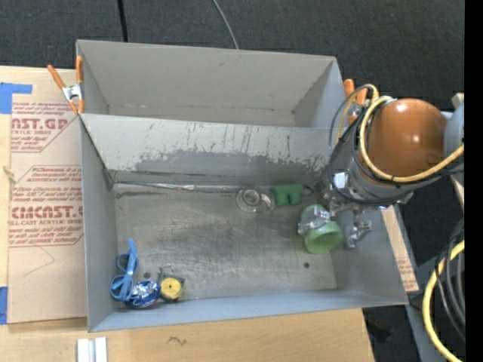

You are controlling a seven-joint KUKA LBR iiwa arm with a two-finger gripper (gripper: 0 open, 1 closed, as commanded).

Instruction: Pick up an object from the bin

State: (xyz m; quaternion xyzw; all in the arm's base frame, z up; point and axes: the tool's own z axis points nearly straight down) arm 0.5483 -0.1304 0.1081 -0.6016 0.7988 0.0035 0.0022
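My gripper point(349, 228) hangs low at the bin's right side, under the arm's orange dome. Right against its left side lies a light green cup-like thing point(323, 239) with a crumpled clear and silvery piece point(312, 219) on top of it. Whether the gripper has hold of the green thing is hidden. A small dark green block point(287, 195) lies a little further left by the back wall. Beside that block is a clear ring-shaped thing point(253, 199).
In the front left corner lie a blue looped thing point(124, 276), a blue crumpled bit point(143, 295) and a small yellow round thing point(172, 288). The bin's right wall slopes up close to the gripper.
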